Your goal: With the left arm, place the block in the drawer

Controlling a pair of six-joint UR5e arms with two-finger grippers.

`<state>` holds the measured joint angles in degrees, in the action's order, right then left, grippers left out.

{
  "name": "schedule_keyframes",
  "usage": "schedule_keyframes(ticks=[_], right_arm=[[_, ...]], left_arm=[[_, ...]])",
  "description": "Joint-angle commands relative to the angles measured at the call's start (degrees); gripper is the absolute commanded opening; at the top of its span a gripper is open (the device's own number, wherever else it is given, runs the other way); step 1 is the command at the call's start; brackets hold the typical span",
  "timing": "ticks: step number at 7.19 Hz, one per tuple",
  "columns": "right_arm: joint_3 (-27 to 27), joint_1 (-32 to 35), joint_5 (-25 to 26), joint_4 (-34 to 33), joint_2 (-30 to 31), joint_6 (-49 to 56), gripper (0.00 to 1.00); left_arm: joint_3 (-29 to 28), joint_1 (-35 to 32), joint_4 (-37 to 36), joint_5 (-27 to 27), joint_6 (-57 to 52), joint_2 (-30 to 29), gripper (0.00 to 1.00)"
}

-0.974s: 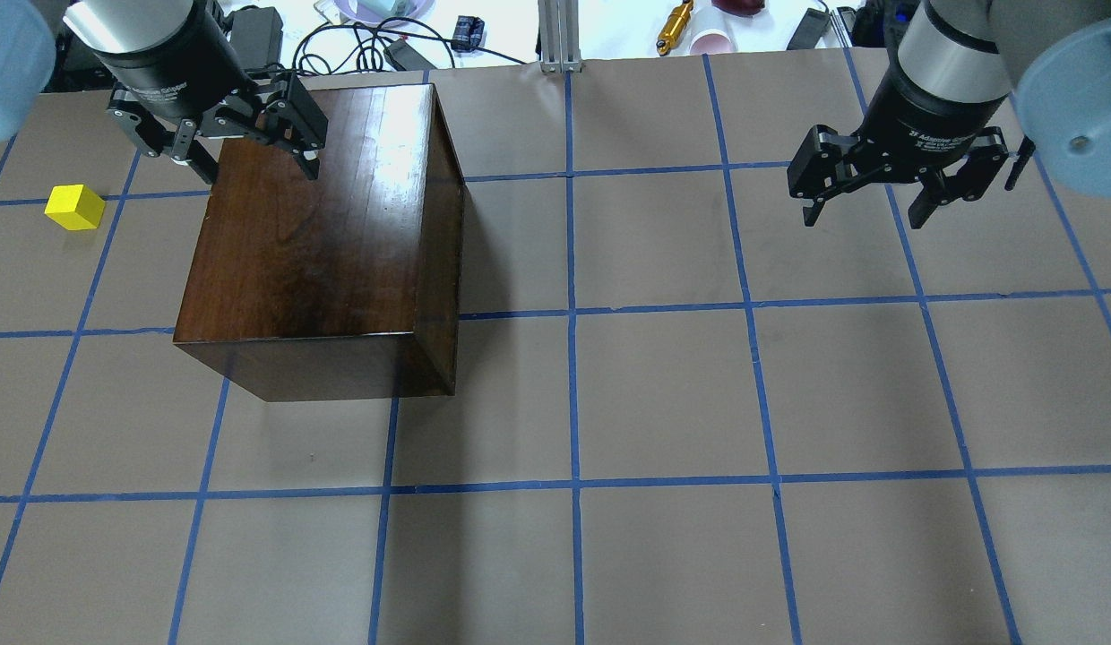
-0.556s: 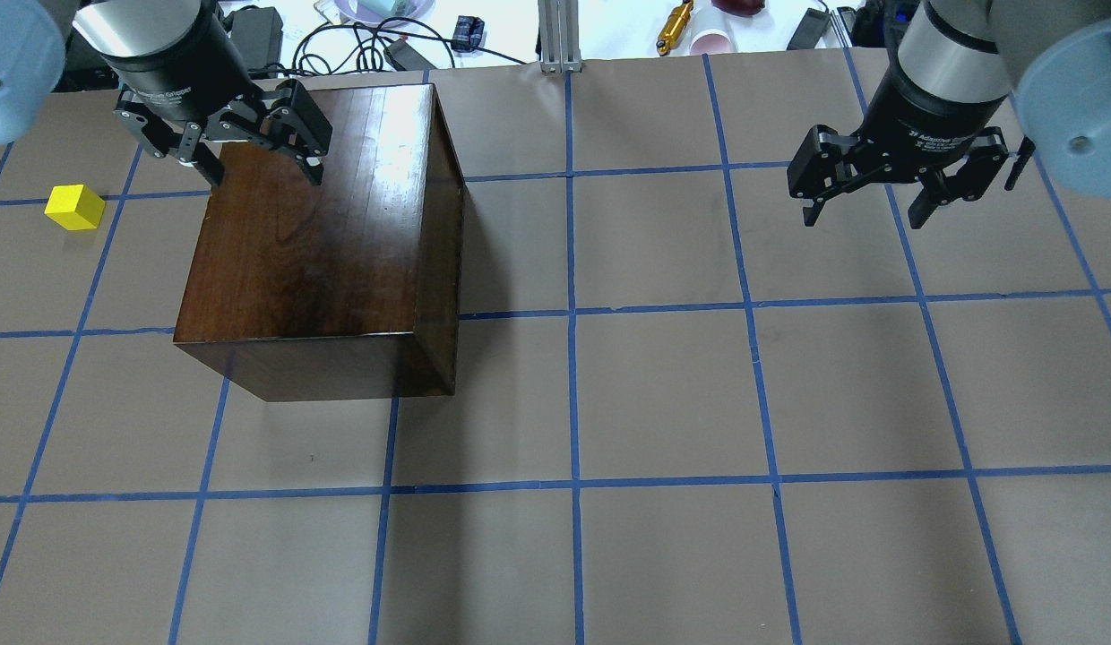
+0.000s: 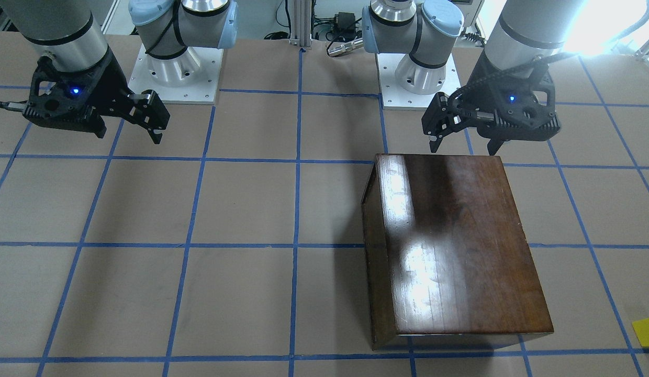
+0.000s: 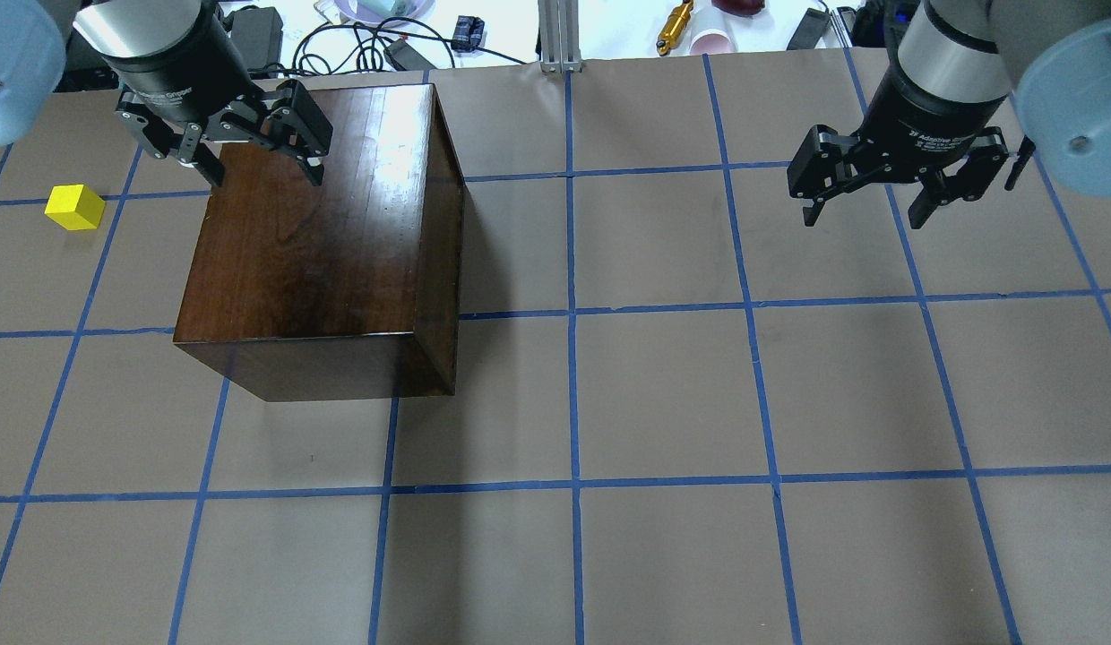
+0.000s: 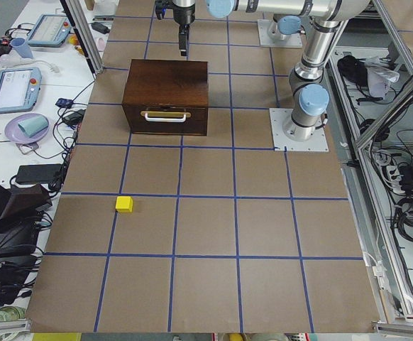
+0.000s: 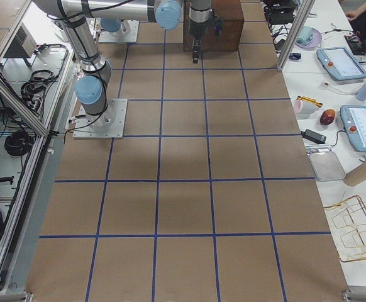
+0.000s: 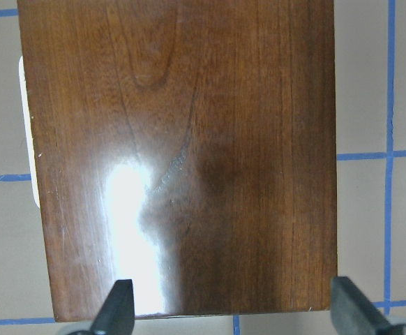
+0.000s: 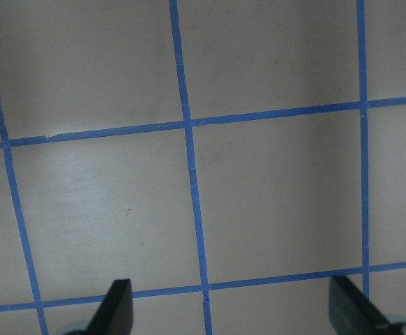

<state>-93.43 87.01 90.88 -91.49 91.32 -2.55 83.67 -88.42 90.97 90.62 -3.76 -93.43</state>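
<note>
Block (image 4: 74, 207): yellow, small, lying on the table (image 4: 663, 394) well apart from the left gripper, out to its side and past the cabinet's drawer face
Left gripper (image 4: 266, 177): fingers spread wide with nothing between them; it hangs above the cabinet (image 4: 314, 242) top, near the robot-side edge
Right gripper (image 4: 865, 219): fingers spread and empty, far across from the left gripper, over the table
Drawer (image 5: 165, 122): pushed fully in; its dark front with a pale bar handle (image 5: 165, 114) faces away from the left gripper, toward the block
Step, judged: nothing is grasped and the drawer is not yet opened
Handling, judged: the block looks rigid and light, and its flat faces should suit a plain pinch; the paint may be a little slick
Hold, judged: take the block from above on two opposite side faces, squared to the fingers; take the drawer by its handle
Risk, judged: the glossy cabinet may slide when the handle is pulled
</note>
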Motion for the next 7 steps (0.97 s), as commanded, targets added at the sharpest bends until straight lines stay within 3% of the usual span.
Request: schedule_keyframes(ticks=[1,5,7], right_arm=[[0.00,0.00,0.00,0.00,0.00,0.00,1.00],[0.00,0.00,0.09,0.00,0.00,0.00,1.00],[0.00,0.00,0.09,0.00,0.00,0.00,1.00]], left_arm=[[0.09,0.00,0.00,0.00,0.33,0.00,1.00],[0.35,0.61,-2.09,0.62,-0.72,-0.70,1.00],[0.88,6.91,-2.90,0.70,-3.94,-2.98,1.00]])
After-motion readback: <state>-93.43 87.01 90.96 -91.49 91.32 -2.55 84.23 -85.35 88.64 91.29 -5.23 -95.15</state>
